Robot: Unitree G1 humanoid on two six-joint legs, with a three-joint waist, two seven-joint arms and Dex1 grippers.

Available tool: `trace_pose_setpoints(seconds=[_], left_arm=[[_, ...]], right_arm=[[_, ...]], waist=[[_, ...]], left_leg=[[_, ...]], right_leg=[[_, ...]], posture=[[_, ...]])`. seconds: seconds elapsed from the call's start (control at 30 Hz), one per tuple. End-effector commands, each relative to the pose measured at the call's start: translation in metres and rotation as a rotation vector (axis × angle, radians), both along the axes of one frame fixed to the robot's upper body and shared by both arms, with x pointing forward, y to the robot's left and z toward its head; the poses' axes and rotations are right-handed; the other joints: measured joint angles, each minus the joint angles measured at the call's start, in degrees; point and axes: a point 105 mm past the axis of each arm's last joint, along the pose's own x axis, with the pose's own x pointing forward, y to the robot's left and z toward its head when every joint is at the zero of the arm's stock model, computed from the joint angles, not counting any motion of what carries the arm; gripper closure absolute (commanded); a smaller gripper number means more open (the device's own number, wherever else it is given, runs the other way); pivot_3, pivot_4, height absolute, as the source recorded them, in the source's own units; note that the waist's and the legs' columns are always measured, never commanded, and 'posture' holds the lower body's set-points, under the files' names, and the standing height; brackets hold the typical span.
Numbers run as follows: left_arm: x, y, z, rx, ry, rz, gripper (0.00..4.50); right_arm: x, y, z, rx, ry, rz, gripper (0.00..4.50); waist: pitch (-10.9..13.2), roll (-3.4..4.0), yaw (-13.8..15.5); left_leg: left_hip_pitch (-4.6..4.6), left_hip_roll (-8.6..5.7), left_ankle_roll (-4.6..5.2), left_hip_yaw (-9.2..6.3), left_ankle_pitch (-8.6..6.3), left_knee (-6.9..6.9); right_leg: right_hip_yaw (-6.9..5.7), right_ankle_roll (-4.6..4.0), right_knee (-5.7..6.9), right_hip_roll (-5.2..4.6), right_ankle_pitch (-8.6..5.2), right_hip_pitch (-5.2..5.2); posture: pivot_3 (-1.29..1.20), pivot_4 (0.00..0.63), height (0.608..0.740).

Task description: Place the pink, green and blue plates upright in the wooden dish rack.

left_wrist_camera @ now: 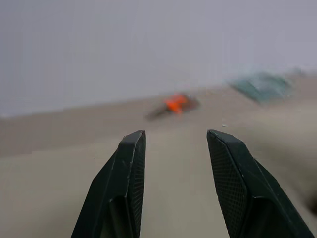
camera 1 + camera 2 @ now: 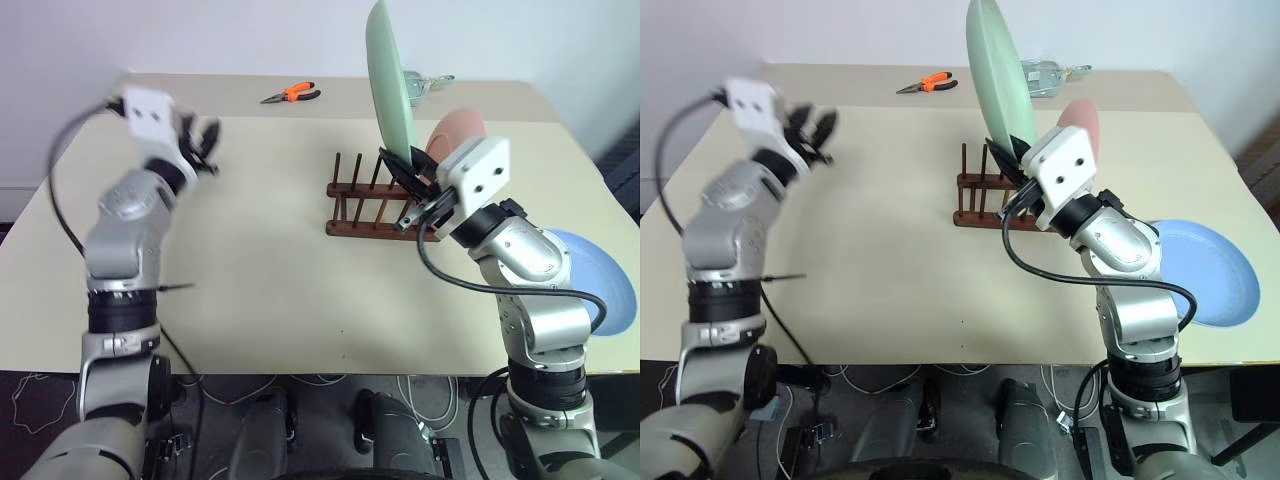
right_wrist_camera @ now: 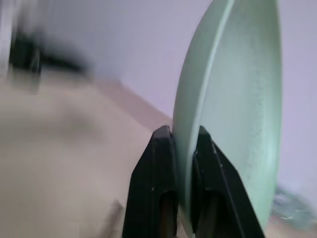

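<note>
Above the wooden dish rack (image 2: 385,205), the green plate (image 2: 390,85) stands on edge, its rim pinched in the closed right claw (image 3: 183,144). Keep it vertical, lower it between pegs beside the pink plate (image 2: 457,135). Left claw (image 1: 173,144) hangs part-open, empty.

Bare table (image 2: 260,280) left of the rack (image 2: 375,205) — pink plate (image 2: 455,135) crowds its right end.

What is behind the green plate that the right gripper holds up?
Behind the green plate lies a clear glass item, partly covered by it. The pink plate stands behind the right gripper; its lower part is hidden, so its support cannot be seen.
</note>
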Motion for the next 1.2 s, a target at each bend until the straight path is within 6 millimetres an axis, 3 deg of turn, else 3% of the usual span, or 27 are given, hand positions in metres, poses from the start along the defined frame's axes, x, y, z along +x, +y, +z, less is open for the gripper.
trace_pose_setpoints(seconds=[0.03, 0.1, 0.23, 0.63, 0.8, 0.9, 1.1, 1.2], left_arm=[[-0.037, -0.043, -0.016, 0.053, 0.024, -0.319, 2.53], [-0.054, -0.055, -0.028, 0.071, 0.046, -0.414, 2.53], [-0.064, -0.065, -0.039, 0.098, 0.062, -0.465, 2.53], [-0.072, -0.079, -0.045, 0.124, 0.072, -0.515, 2.53], [-0.072, -0.082, -0.048, 0.143, 0.072, -0.514, 2.53], [-0.072, -0.083, -0.049, 0.145, 0.071, -0.514, 2.48], [-0.073, -0.085, -0.049, 0.152, 0.068, -0.517, 2.48], [-0.073, -0.085, -0.05, 0.156, 0.07, -0.519, 2.48]], right_arm=[[-0.009, -0.008, 0.009, 0.201, 0.086, 0.046, 4.5], [-0.009, -0.008, 0.009, 0.258, 0.128, 0.062, 4.5], [-0.005, -0.013, 0.008, 0.312, 0.179, 0.057, 4.5], [0.021, -0.015, -0.015, 0.329, 0.351, 0.063, 4.5], [0.029, -0.015, -0.015, 0.319, 0.365, 0.056, 4.5], [0.034, -0.015, -0.012, 0.312, 0.356, 0.042, 3.33], [0.031, -0.016, -0.005, 0.2, 0.286, 0.004, 0.34], [0.025, -0.022, -0.003, 0.056, 0.232, -0.032, 0.34]], waist=[[0.0, 0.05, -0.2], [0.1, 0.12, -0.2], [0.1, 0.21, -0.1], [0.0, 0.44, -0.3], [0.0, 0.44, -0.3], [0.0, 0.45, -0.4], [0.0, 0.45, -0.3], [0.0, 0.46, -0.1]], left_leg=[[-0.01, 0.11, 0.01, 0.06, -0.01, -0.01], [-0.07, 0.38, -0.01, 0.15, -0.02, -0.03], [-0.1, 0.57, -0.1, 0.22, 0.03, -0.22], [-0.13, 0.57, -0.1, 0.55, 0.05, -0.31], [-0.15, 0.57, -0.1, 0.55, 0.05, -0.32], [-0.18, 0.56, -0.1, 0.57, 0.05, -0.31], [-0.21, 0.56, -0.1, 0.59, 0.06, -0.31], [-0.22, 0.55, -0.1, 0.62, 0.06, -0.3]], right_leg=[[0.03, -0.14, -0.18, 0.09, 0.11, 0.0], [0.02, -0.35, -0.46, 0.33, 0.27, -0.04], [0.02, -0.49, -0.45, 0.5, 0.34, -0.24], [0.28, -0.52, -0.46, 0.62, 0.36, -0.51], [0.28, -0.52, -0.46, 0.63, 0.36, -0.56], [0.3, -0.52, -0.44, 0.65, 0.36, -0.6], [0.31, -0.52, -0.44, 0.65, 0.36, -0.63], [0.33, -0.51, -0.44, 0.65, 0.36, -0.66]], posture=[[0.0, 0.15, 0.74], [0.0, 0.15, 0.74], [0.0, 0.15, 0.74], [0.0, 0.15, 0.74], [0.0, 0.15, 0.74], [0.0, 0.15, 0.74], [0.0, 0.15, 0.74], [0.0, 0.15, 0.74]])
